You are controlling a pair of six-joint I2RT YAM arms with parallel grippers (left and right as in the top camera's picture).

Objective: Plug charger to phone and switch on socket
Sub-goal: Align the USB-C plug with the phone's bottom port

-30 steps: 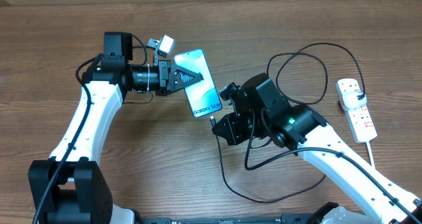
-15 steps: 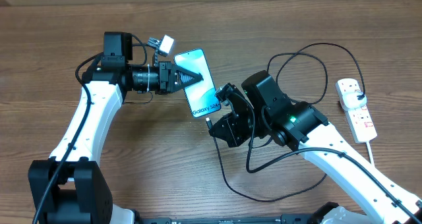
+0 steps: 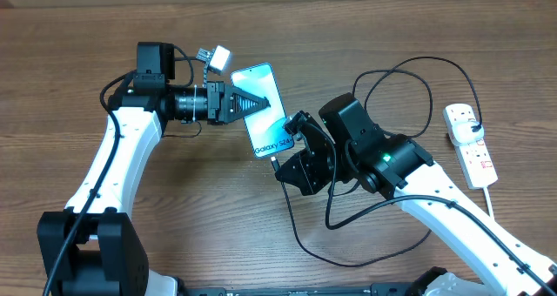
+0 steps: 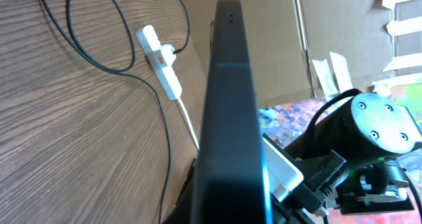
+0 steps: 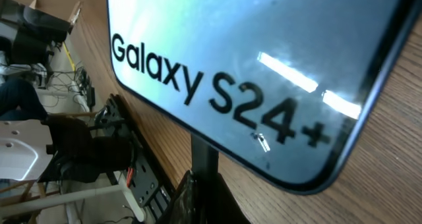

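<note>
The phone (image 3: 271,113) is held tilted above the table, its lit teal screen up, with my left gripper (image 3: 254,103) shut on its left edge. In the left wrist view the phone (image 4: 231,112) stands edge-on and dark. My right gripper (image 3: 284,164) is shut on the charger's small plug (image 3: 278,162), just below the phone's bottom edge. In the right wrist view the black plug (image 5: 204,159) rises from my right gripper (image 5: 208,194) to the rim under the "Galaxy S24+" text of the phone (image 5: 250,46). The black charger cable (image 3: 409,65) loops back to the white socket (image 3: 471,144).
The cable sags in a long loop (image 3: 348,263) near the table's front edge, under my right arm (image 3: 409,170). The socket's thick white cord (image 3: 489,200) runs off toward the front right. The socket (image 4: 160,58) also shows in the left wrist view.
My right gripper has risen a little with the plug, still close to the phone's bottom edge. The left arm and the phone have stayed still.
</note>
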